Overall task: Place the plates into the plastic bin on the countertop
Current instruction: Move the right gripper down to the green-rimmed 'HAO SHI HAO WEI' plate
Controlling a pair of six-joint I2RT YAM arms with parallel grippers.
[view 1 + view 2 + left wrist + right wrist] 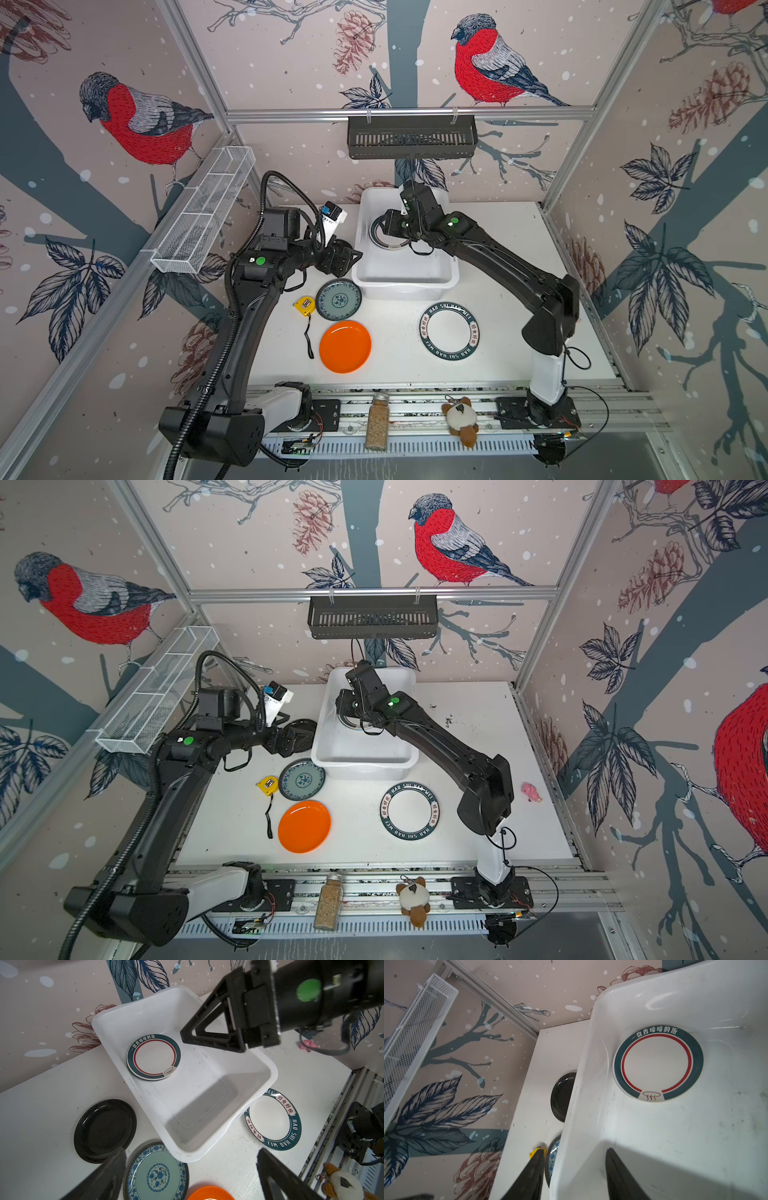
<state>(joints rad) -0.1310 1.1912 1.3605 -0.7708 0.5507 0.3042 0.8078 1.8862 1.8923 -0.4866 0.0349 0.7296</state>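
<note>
The white plastic bin [405,286] stands at the back of the countertop [519,249]. Inside it lies a stack of white plates with dark rims [154,1057], the top one ringed in red. My right gripper [386,226] hovers over that stack, open and empty. My left gripper [347,259] hangs open just left of the bin, over a black plate [105,1130] that it hides in that top view. On the countertop in front of the bin lie a teal floral plate [338,299], an orange plate [345,346] and a white lettered plate [449,330].
A yellow tape measure [304,304] lies left of the teal plate. A black slotted basket [411,137] hangs on the back rail, and a white wire mesh tray [203,212] on the left wall. A jar [377,422] and plush toy [461,419] lie on the front rail.
</note>
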